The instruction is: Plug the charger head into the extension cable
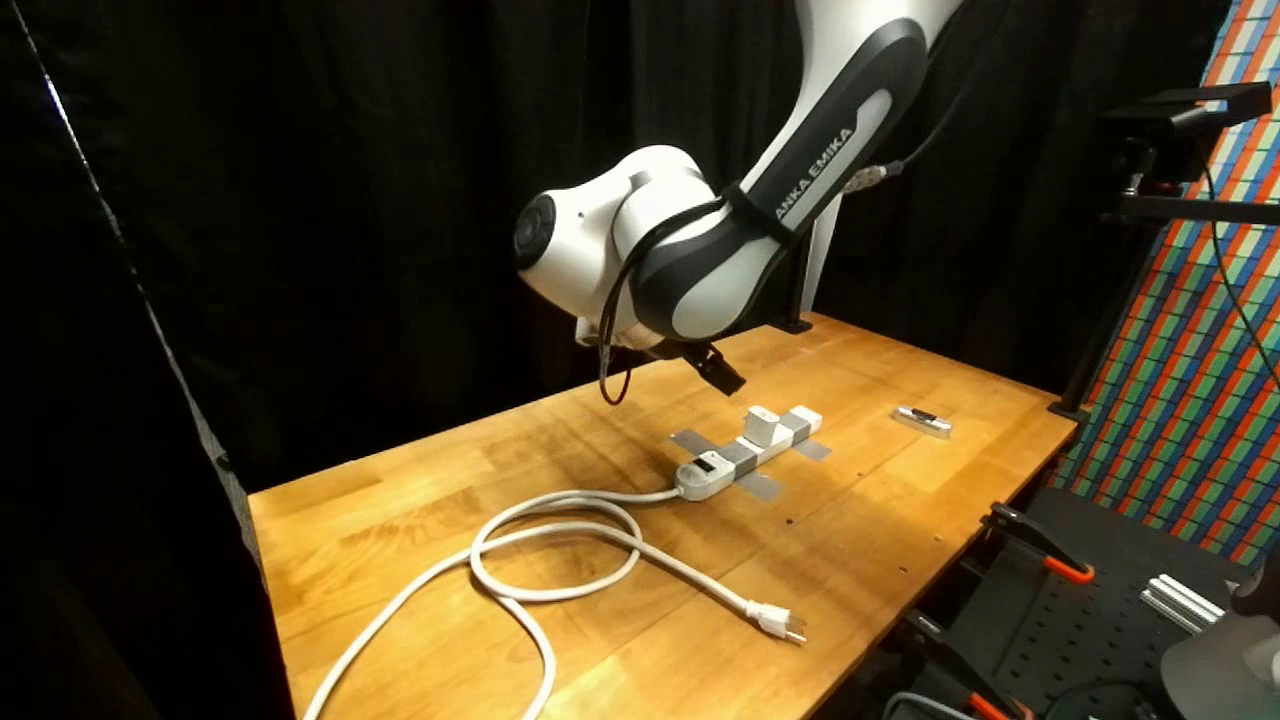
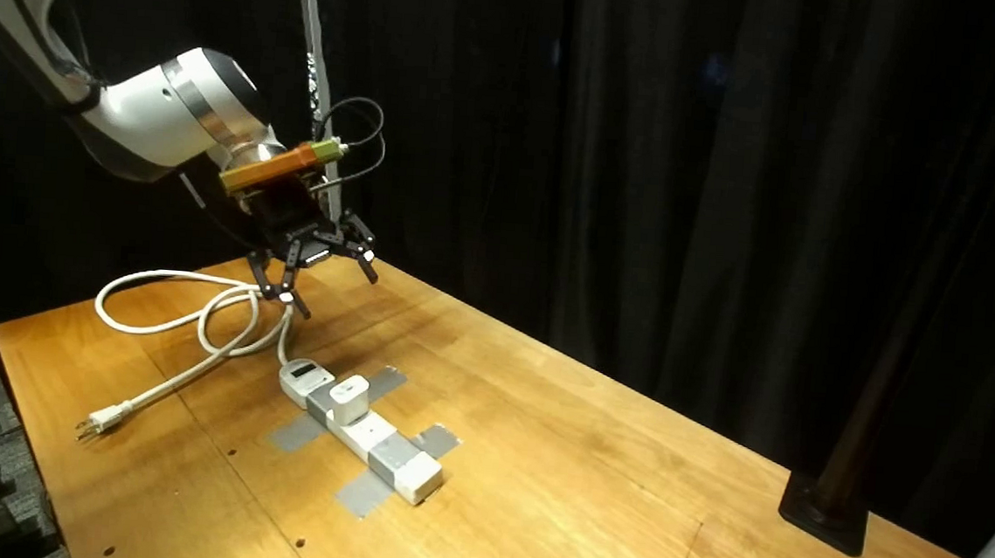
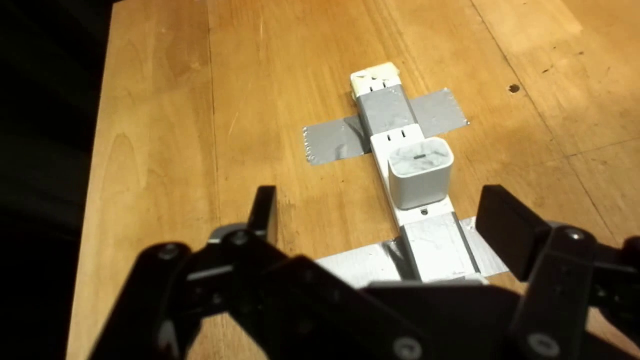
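On the extension cable's socket bar (image 2: 367, 433) stands the charger head (image 2: 349, 400); the claw (image 2: 339, 296) hangs spread above.

White charger head (image 3: 421, 182) upright on socket bar (image 3: 396, 142); extension cable (image 1: 696, 575) looped.

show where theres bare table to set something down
Bare wood lies between the taped socket bar and black post base, and between the plug and small flat object. It's crowded around the looped cord and the charger head on that bar.
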`<action>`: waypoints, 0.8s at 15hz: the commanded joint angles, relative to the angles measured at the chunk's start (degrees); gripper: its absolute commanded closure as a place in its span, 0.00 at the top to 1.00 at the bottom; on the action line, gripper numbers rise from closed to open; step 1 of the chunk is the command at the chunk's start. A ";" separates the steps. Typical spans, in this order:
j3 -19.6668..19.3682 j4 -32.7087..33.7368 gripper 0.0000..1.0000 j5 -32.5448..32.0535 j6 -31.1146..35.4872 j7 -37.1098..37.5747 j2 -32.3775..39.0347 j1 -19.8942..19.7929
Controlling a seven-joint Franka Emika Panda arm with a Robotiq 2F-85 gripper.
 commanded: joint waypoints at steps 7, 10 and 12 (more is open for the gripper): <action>-5.22 -13.98 1.00 15.80 29.20 -34.42 -14.24 -14.09; -6.69 -16.13 0.74 22.22 37.51 -46.50 -13.53 -16.83; -6.32 -17.19 0.58 28.54 40.32 -55.36 -13.46 -17.87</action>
